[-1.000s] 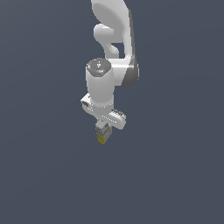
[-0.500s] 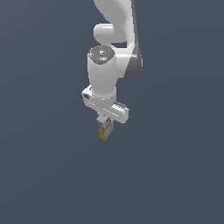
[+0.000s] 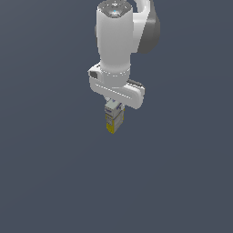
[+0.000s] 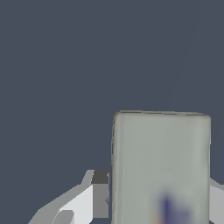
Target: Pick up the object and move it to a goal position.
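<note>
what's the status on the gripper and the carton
Gripper shut on carton. Carton upright, yellow end down, hanging below the fingers. Nothing else in view around it.

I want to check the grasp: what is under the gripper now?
The box hangs below the gripper, its yellow end lowest. Its upper part is covered by the fingers.
</note>
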